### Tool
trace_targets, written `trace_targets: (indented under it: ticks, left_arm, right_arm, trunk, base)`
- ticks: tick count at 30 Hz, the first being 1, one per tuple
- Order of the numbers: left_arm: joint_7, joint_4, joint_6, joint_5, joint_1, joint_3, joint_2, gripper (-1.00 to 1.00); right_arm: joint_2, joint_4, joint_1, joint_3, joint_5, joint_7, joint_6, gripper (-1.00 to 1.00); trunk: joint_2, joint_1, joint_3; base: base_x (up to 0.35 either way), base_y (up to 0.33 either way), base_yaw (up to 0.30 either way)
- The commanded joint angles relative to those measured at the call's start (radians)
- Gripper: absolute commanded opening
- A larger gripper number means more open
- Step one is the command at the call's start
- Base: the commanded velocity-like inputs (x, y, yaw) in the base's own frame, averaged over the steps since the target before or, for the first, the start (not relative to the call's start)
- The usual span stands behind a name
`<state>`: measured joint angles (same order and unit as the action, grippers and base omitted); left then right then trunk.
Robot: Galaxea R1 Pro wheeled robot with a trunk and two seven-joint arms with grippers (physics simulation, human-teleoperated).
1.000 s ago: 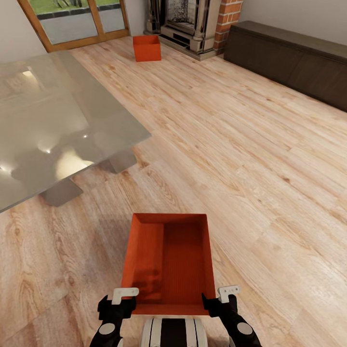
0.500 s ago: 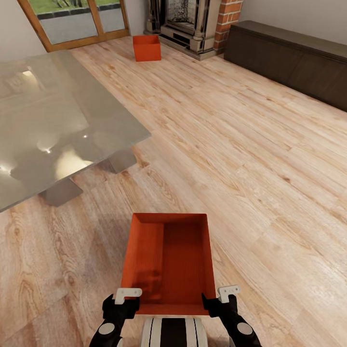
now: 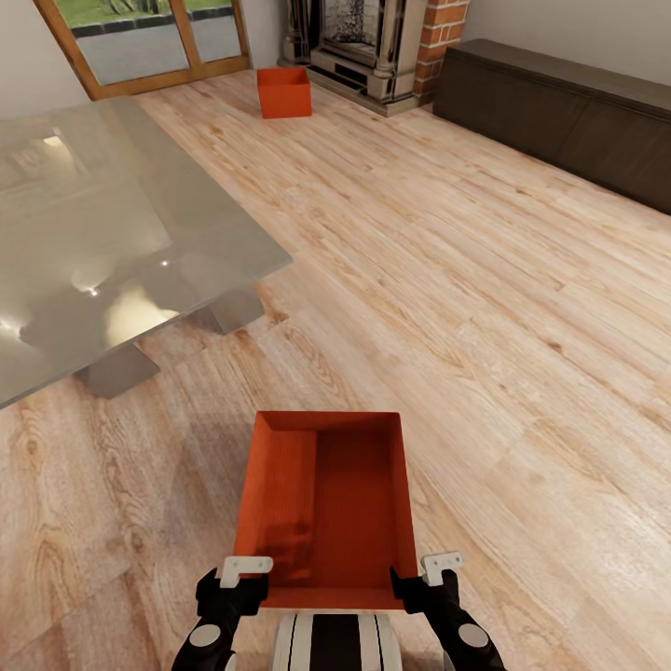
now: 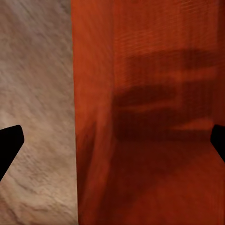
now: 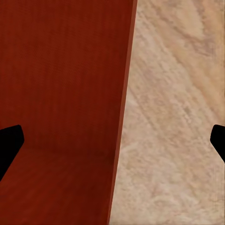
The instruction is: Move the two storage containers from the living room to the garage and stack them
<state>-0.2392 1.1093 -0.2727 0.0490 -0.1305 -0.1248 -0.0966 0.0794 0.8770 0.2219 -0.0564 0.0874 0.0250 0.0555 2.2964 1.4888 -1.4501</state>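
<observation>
Only my left gripper (image 3: 244,568) has crept inward toward the near bin (image 3: 324,508); both grippers straddle its side walls, spread, not yet pinching. Right gripper (image 3: 440,565) waits. Second bin (image 3: 284,93) sits far beyond, by the fireplace (image 3: 359,42).

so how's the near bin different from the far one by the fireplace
The near bin sits right in front of the robot, with the left gripper and right gripper at its near corners; the far bin stands alone by the fireplace. The near bin shows its hollow inside from above; the far bin shows mostly its outer wall. Both are orange-red, open-topped and rest on the wood floor.
</observation>
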Motion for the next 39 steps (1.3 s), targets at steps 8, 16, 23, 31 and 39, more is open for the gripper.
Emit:
trace_targets:
  ticks: [8,16,23,31,39]
  left_arm:
    - [-0.004,0.002,-0.007,0.005,0.0,-0.001,0.001,1.0]
    - [-0.005,0.003,-0.007,0.005,-0.001,-0.001,0.001,1.0]
    - [-0.006,0.003,-0.005,0.005,-0.001,-0.001,0.001,1.0]
    - [-0.003,0.003,-0.005,0.005,0.0,0.029,0.001,1.0]
    - [0.003,0.003,-0.005,0.005,-0.001,0.037,0.001,1.0]
  right_arm:
    - [0.0,0.002,0.0,0.001,0.009,0.003,0.006,1.0]
    - [0.0,0.002,0.0,0.001,0.009,0.003,0.006,1.0]
    - [0.0,0.002,0.0,0.001,0.009,0.003,0.006,1.0]
    - [0.0,0.002,-0.001,0.001,0.01,0.003,0.005,1.0]
    - [0.0,0.002,0.0,0.001,0.012,0.003,0.004,1.0]
  trunk:
    - [0.0,0.0,-0.001]
    - [0.0,0.0,-0.001]
    - [0.0,0.0,-0.001]
    - [0.007,0.004,-0.004]
    - [0.007,0.004,-0.004]
  base:
    - [0.0,0.0,0.0]
    - [0.0,0.0,0.0]
    - [0.0,0.0,0.0]
    - [0.0,0.0,0.0]
    - [0.0,0.0,0.0]
